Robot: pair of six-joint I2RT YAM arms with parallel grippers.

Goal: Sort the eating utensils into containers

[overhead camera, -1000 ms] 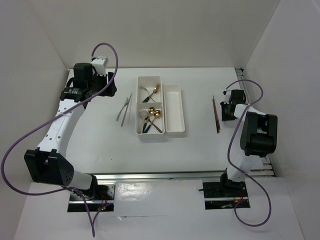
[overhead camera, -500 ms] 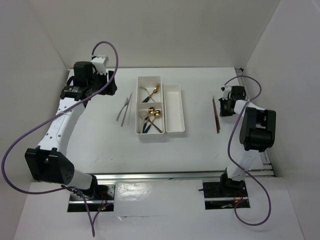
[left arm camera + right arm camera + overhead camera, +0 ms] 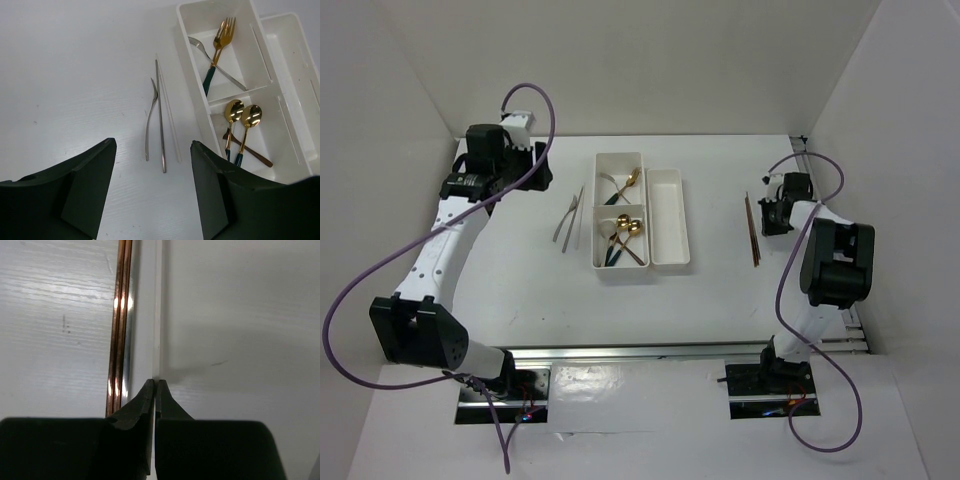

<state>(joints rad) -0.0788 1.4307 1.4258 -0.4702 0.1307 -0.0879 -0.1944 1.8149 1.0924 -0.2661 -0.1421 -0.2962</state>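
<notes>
Clamped on the white chopstick [image 3: 159,315], the right tool [image 3: 155,383] should lift straight up, leaving the brown chopsticks [image 3: 121,325] alongside undisturbed.

On the white table [image 3: 520,290], a two-compartment tray [image 3: 621,205] and a narrow tray [image 3: 668,215] are set touching at centre. Left of them, a silver fork [image 3: 149,120], silver chopstick [image 3: 159,115] and white chopstick [image 3: 171,130] are laid close together. At right, brown chopsticks [image 3: 752,230] are laid, a second white chopstick [image 3: 159,315] just beside them.
</notes>
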